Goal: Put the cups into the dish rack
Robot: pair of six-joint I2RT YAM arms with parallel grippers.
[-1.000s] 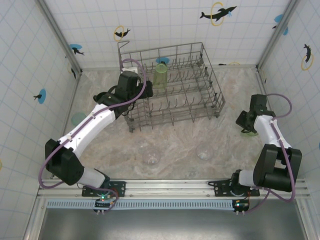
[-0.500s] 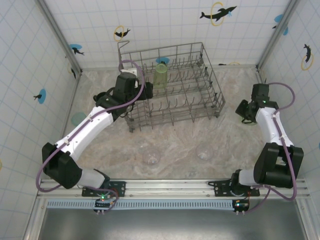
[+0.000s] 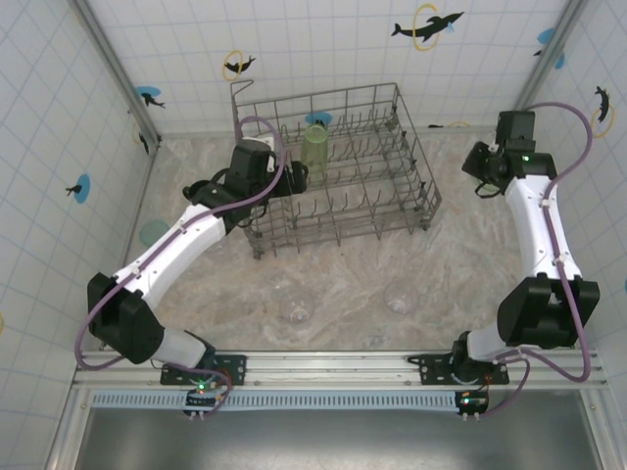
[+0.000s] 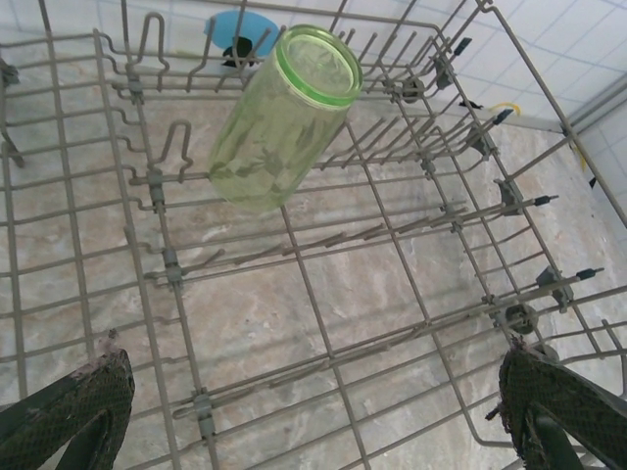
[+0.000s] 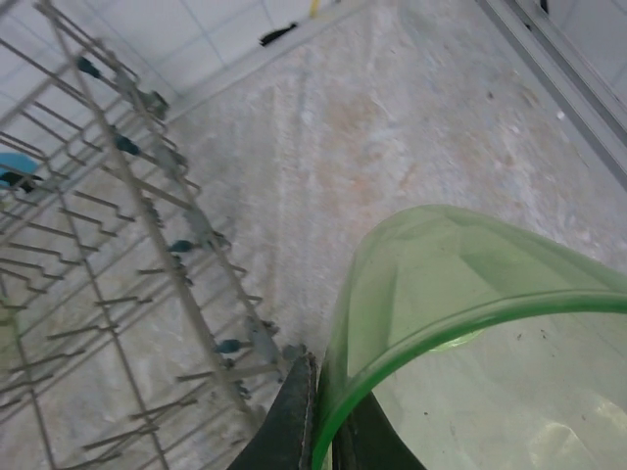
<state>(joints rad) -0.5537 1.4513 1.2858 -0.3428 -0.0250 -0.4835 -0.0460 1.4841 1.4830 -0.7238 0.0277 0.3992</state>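
Grey metal wire dish rack (image 3: pixel 343 223); glossy translucent green tumbler (image 4: pixel 279 122); matt marbled table (image 3: pixel 343 284).

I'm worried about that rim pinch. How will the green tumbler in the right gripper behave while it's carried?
The green tumbler may swing or slip, since the right gripper pinches only its smooth, glossy rim. Its thin, translucent wall suggests it is light for its size, probably plastic. With its round wall, it could roll if it is set down on its side.

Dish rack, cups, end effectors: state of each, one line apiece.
Dish rack: holds one tumbler.
Racked green tumbler: tilted among tines.
Held green tumbler: rim pinched, outside rack.
Clear cups: on table, not loaded.
Left end effector: open.
Right end effector: shut on tumbler rim.
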